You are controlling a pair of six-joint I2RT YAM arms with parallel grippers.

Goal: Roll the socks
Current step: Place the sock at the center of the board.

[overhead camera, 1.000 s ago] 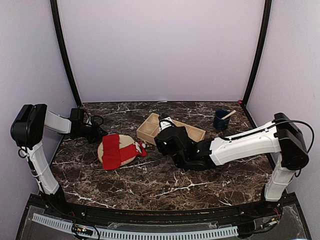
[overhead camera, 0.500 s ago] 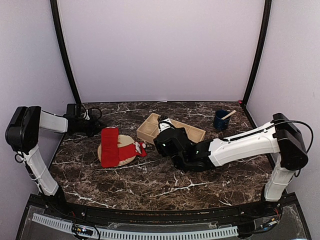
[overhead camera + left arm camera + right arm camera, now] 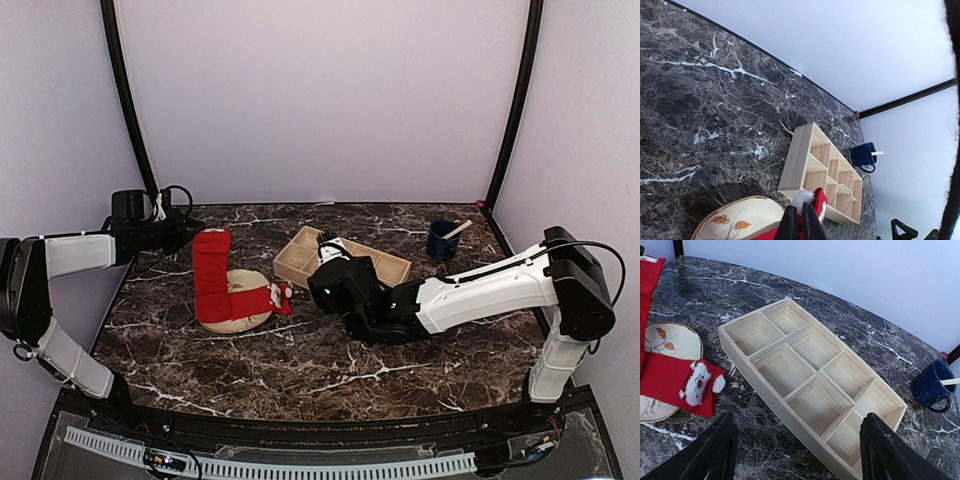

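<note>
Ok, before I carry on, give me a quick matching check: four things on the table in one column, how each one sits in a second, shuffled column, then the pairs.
Things:
1. plain red sock
2. sock with the white face
3. wooden tray
4. blue mug

States:
A. back right of the table, pale stick in it
B. all compartments empty
C. one end pinched in the left gripper's shut jaws, other end on the plate
D. lying over the plate's right edge

Pairs: 1-C, 2-D, 3-B, 4-A
</note>
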